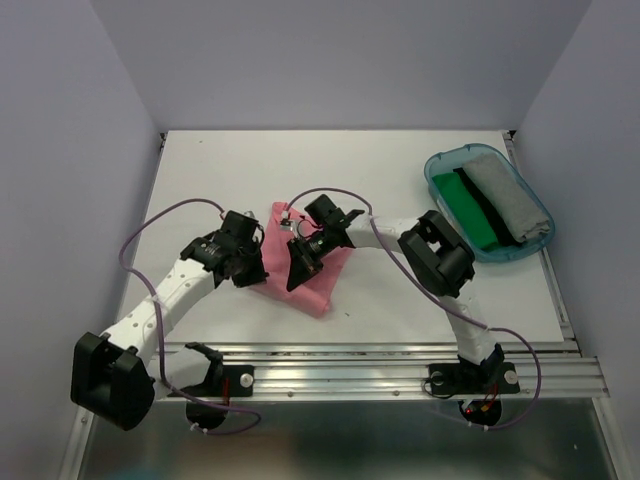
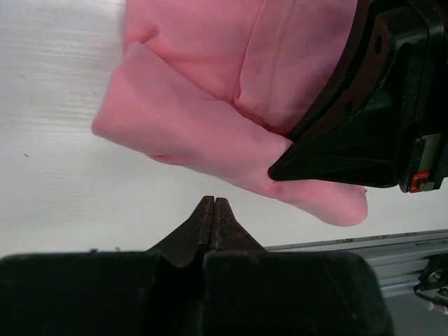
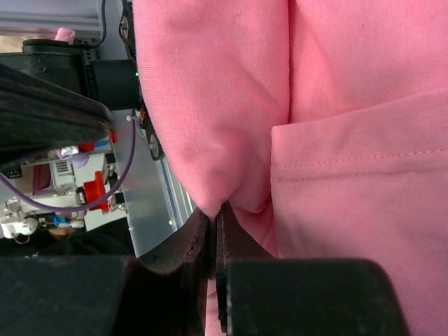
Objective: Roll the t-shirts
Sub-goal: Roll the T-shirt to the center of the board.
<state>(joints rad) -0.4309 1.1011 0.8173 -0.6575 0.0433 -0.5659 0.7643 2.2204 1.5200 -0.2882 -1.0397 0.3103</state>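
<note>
The salmon-pink t-shirt (image 1: 322, 283) lies bunched up in the middle of the white table. My right gripper (image 1: 300, 272) is over its near half, shut on a pinch of the pink fabric (image 3: 231, 105), with the cloth caught at its tips (image 3: 215, 210). My left gripper (image 1: 256, 268) sits just left of the shirt, shut and empty (image 2: 214, 203), a little short of the shirt's folded edge (image 2: 210, 140). A green t-shirt (image 1: 468, 210) and a grey t-shirt (image 1: 505, 193) lie folded in the tub.
The teal see-through tub (image 1: 437, 163) stands at the table's right side. A metal rail (image 1: 380, 365) runs along the near edge. Purple cables loop off both arms. White walls close in the back and sides.
</note>
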